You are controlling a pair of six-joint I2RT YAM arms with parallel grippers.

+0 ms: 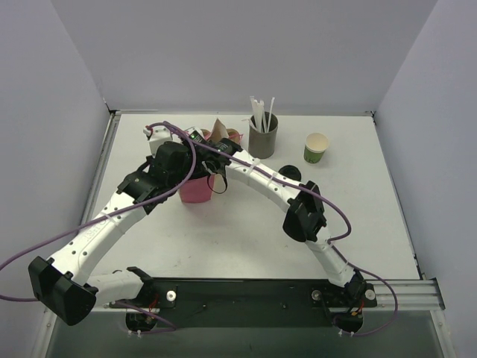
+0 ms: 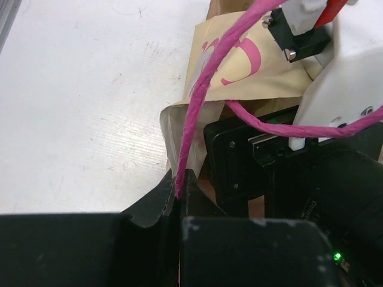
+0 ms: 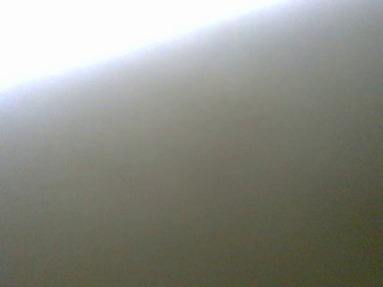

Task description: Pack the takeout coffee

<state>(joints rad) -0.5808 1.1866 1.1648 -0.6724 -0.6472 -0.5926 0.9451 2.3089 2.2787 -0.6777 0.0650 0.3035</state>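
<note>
One pink bag handle pinched between left fingers; right fingers, coffee hidden.

You are working at a robotics lab bench: a bare white table is boxed in on three sides by plain pale walls. A left arm and a right arm are bolted to a black plate on an aluminium rail at the near edge, with purple cables running loose. The only goods are a few café items: a paper bag, a green cup and a grey pot of straws.
</note>
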